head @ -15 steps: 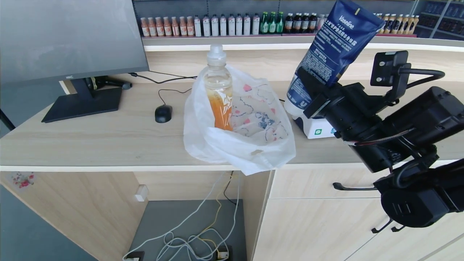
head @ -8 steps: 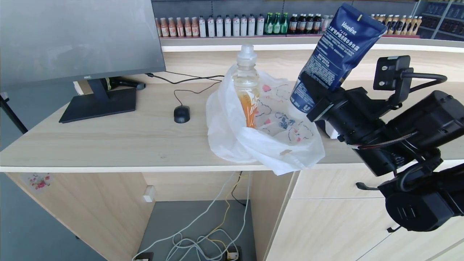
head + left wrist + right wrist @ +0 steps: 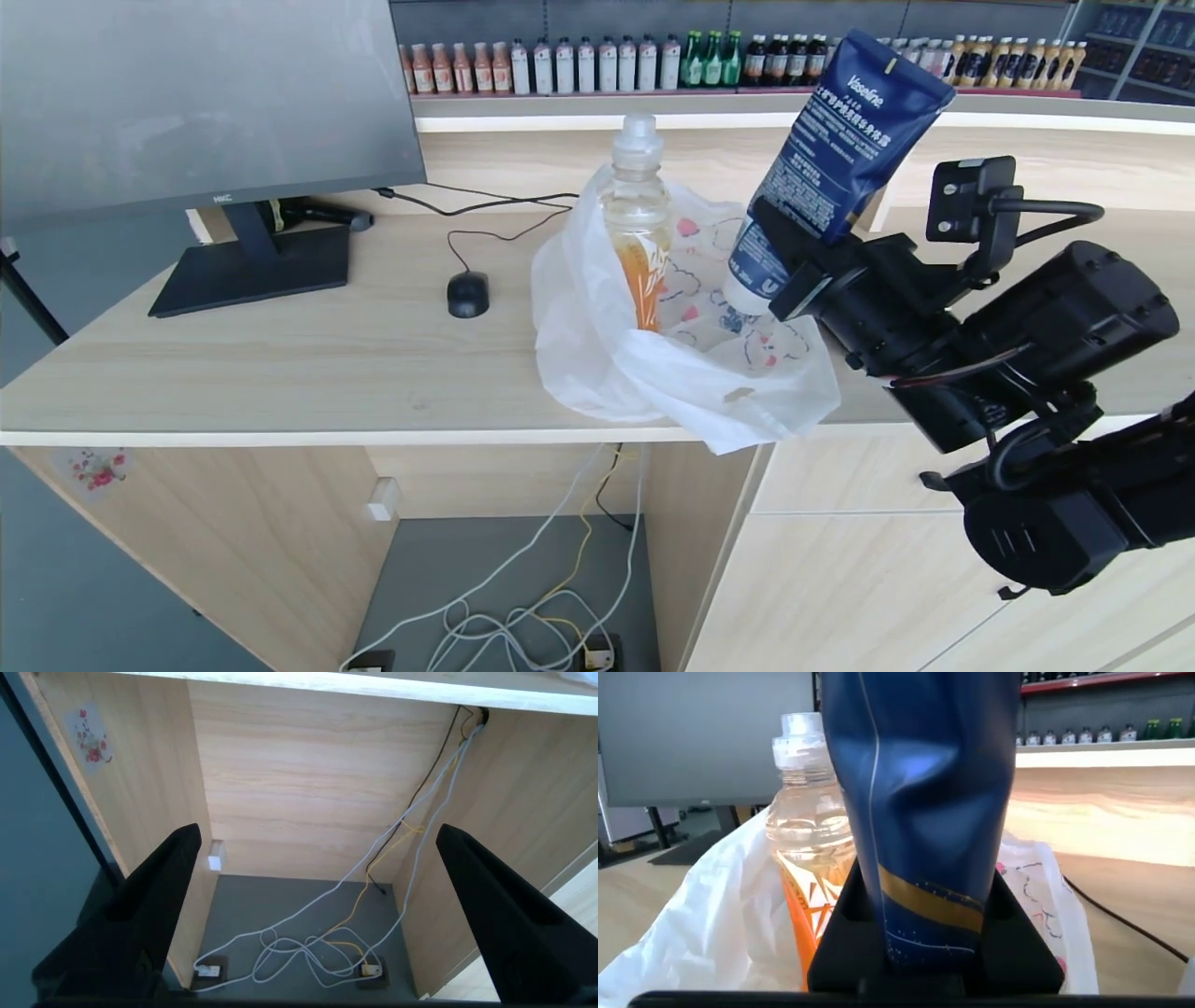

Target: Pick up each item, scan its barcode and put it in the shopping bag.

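Counter under shopping bag; just over bag's right side, clamping likely light, squashy, slippery tube near its stiffer cap end with right gripper.

- I stand at a shop checkout: a long pale wooden counter runs before me.
- Behind it, rows of bottled drinks line a shelf.
- On the counter sit a monitor, a mouse and a plastic shopping bag.
- Power cables trail in the open bay under it.
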You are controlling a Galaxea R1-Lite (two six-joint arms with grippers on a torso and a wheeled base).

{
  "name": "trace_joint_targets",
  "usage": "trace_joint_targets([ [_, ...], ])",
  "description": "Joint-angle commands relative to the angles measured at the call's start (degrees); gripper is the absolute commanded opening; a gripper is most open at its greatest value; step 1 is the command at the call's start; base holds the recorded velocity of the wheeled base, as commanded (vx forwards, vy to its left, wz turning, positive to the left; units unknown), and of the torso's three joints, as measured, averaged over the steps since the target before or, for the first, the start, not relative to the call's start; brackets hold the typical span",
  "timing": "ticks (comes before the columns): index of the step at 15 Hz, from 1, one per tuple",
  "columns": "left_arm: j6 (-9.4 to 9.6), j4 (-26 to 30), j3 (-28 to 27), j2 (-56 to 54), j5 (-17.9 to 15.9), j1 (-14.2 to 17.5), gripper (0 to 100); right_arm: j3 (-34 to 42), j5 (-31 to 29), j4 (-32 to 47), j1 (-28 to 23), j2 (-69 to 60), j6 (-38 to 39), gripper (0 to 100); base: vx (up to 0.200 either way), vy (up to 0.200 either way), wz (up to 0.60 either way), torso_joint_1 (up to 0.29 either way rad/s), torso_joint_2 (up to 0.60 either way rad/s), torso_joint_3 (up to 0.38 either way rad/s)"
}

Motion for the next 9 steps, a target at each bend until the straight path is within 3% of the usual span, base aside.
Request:
trace_joint_targets([
  [1,-0.02,0.0,0.0,0.0,0.0,0.0,100,-1.2,0.0,0.0,-0.3,4.5,0.0,0,0.0,0.0,0.0,0.0,0.0,0.0],
  [9,-0.02,0.0,0.0,0.0,0.0,0.0,100,-5.5,0.0,0.0,-3.1,11.3,-0.1,0,0.0,0.0,0.0,0.0,0.0,0.0],
])
